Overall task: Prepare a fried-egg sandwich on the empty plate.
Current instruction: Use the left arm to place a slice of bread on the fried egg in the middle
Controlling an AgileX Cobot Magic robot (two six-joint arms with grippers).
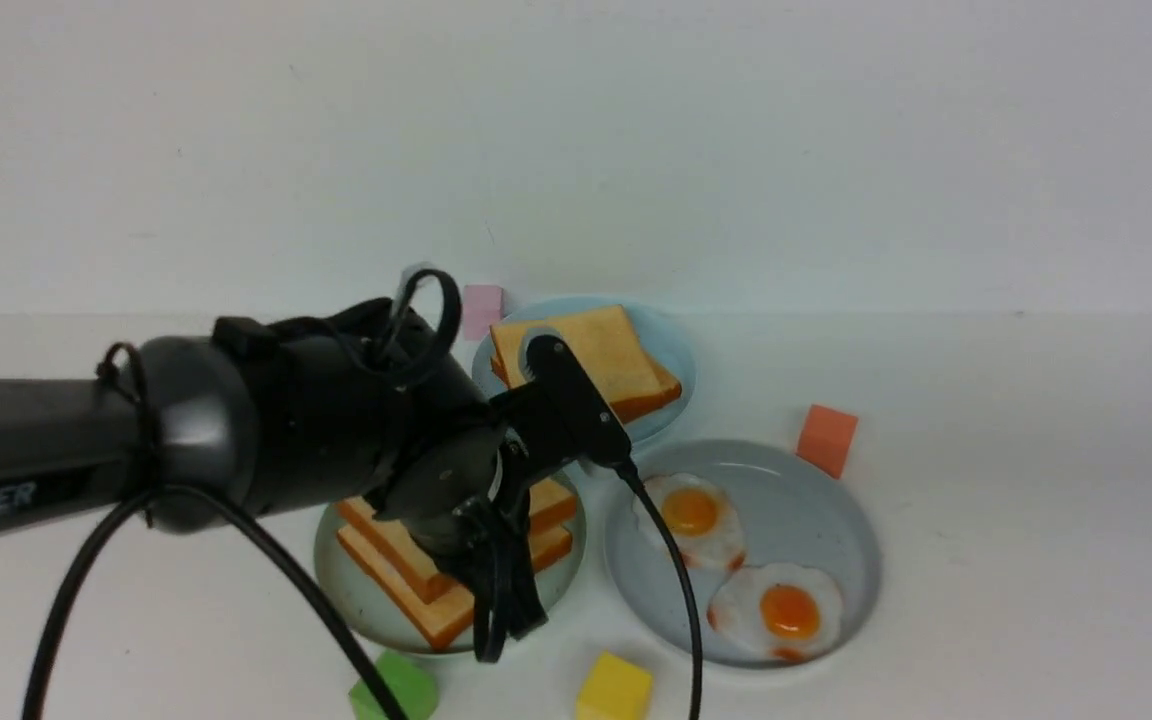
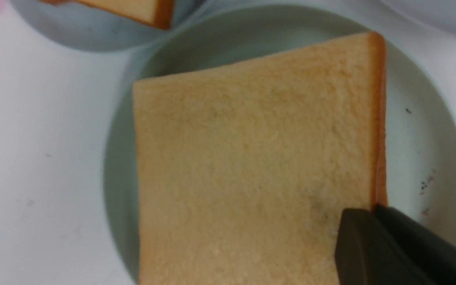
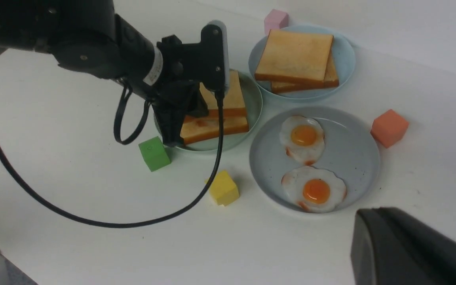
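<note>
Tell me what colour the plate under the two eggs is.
The plate is grey-blue, faintly speckled; the right wrist view shows it best.

Bright, even light; soft focus.

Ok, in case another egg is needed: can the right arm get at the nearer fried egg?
Probably yes: the nearer fried egg lies uncovered on the grey-blue plate, and the left hand is over the mint-green plate.

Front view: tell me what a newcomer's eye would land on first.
The big black left arm fills the left half, its left gripper reaching down to a toast stack on the mint-green plate. To the right, two fried eggs with bright orange yolks lie on a grey-blue plate.
</note>
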